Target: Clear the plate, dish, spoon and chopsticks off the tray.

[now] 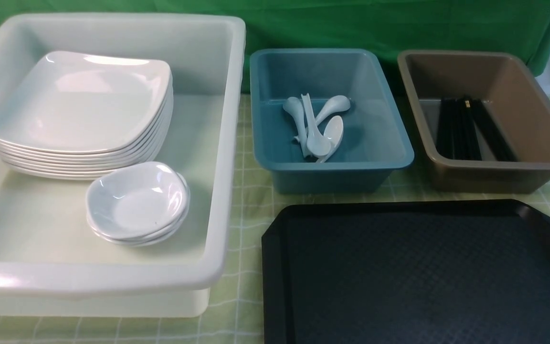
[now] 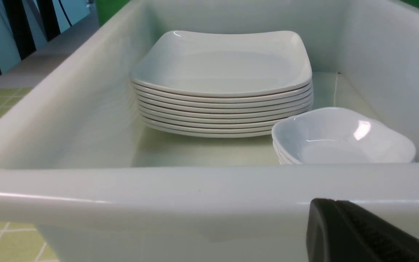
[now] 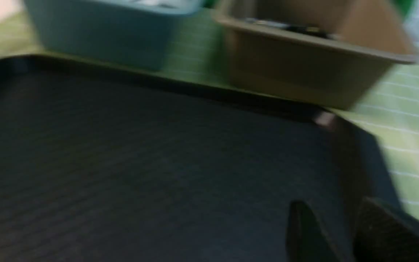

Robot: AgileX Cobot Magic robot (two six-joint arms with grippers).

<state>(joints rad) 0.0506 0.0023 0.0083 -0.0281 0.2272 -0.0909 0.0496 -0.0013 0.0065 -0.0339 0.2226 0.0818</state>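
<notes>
Looking across the table from the front, I see the black tray (image 1: 423, 272) near and to the right, its textured floor bare. Far and left of it sits the big white tub (image 1: 227, 143), holding a stack of plates (image 1: 81, 102) at its far left and a small stack of dishes (image 1: 136, 203) nearer, just beside the plates. Between the white tub and the brown tub (image 1: 533, 110) stands the teal tub (image 1: 375, 119), with several white spoons (image 1: 318, 126) lying crossed in a loose heap on its floor. Black chopsticks (image 1: 466, 129) lie bundled in the brown tub at the far right, a gold band showing at one far end.

Neither arm shows in the front view. From the left wrist I see only a dark edge of the left gripper (image 2: 358, 233), low outside the white tub's near wall; its jaws are closed on nothing. The right wrist picture is blurred: the right gripper (image 3: 336, 233) hangs over the tray's right part, two dark fingers (image 3: 304, 233) standing a narrow gap apart with nothing visible between them.
</notes>
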